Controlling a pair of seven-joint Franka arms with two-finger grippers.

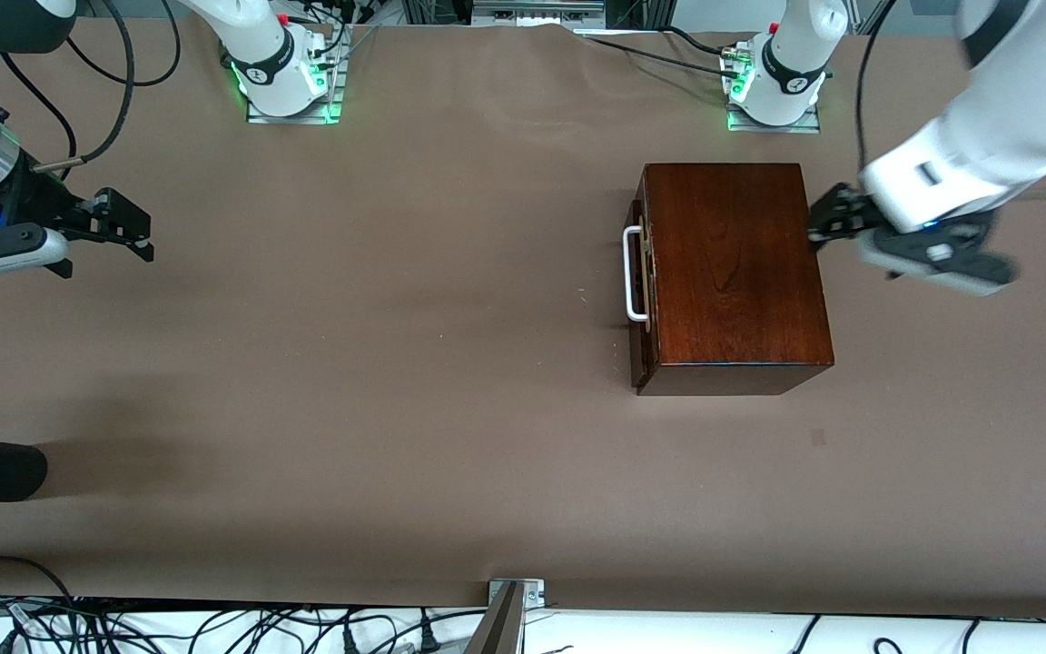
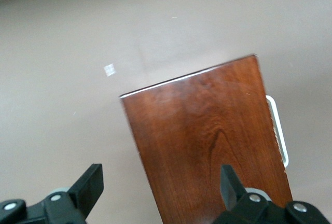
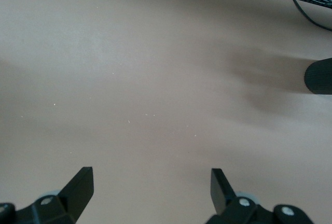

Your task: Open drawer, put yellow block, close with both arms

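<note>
Two end effectors gape; closed drawer (image 1: 637, 272) shows only its handle (image 1: 634, 275).

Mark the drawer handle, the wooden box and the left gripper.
drawer handle (image 1: 635, 274), front view, on the white bar's long middle stretch.
wooden box (image 1: 736, 263), front view, middle of the glossy top face.
left gripper (image 1: 824, 221), front view, between its black fingertips beside the box.

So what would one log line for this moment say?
drawer: shut | yellow block: not visible | left gripper: open, beside box | right gripper: open, waiting over table
</note>
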